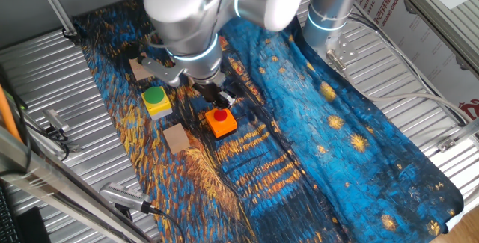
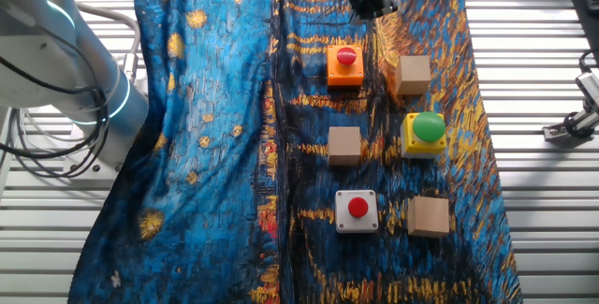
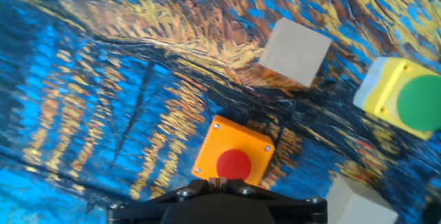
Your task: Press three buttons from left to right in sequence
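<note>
The orange-base button with a red cap [image 3: 233, 156] lies on the painted cloth, right ahead of my gripper [image 3: 220, 180]. The fingertips are pressed together with nothing between them. They are well above the red cap; they do not touch it. In one fixed view the gripper [image 1: 222, 101] hangs over this button [image 1: 221, 121]. The yellow-base button with a green cap [image 1: 156, 101] is to its right, also in the hand view [image 3: 406, 100]. The white-base button with a red cap [image 2: 357, 210] shows only in the other fixed view.
Plain tan cubes lie among the buttons: one [image 2: 413, 73] beside the orange button, one [image 2: 343, 144] in the middle, one [image 2: 429, 216] beside the white button. The blue-and-yellow cloth [image 2: 215, 136] covers a ribbed metal table [image 1: 45, 86]. Cables run along the table's edges.
</note>
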Tool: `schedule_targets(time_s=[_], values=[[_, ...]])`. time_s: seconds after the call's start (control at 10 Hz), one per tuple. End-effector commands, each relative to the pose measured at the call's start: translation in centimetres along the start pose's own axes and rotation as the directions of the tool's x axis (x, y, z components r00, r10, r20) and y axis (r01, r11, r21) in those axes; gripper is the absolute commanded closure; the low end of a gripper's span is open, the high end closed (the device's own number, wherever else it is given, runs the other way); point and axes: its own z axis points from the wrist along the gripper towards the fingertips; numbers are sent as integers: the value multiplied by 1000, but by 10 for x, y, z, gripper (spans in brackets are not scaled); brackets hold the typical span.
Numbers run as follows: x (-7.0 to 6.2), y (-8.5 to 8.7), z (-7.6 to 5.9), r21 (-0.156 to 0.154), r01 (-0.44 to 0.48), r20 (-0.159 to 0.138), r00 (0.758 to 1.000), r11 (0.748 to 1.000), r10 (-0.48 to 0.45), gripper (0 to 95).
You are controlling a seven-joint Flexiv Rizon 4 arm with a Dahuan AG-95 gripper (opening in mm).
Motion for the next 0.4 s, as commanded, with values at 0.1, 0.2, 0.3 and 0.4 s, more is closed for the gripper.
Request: schedule_targets(time_s=[0.1, 0.2, 0.3, 0.4], values=[[0, 0, 0, -33, 18, -5, 1000, 999, -18, 950], [0, 0, 0, -36, 25, -9, 1000, 999, -26, 950], [0, 0, 0, -39, 31, -13, 999, 999, -32, 950], [0, 0, 0, -45, 39, -23, 999, 998, -40, 950]])
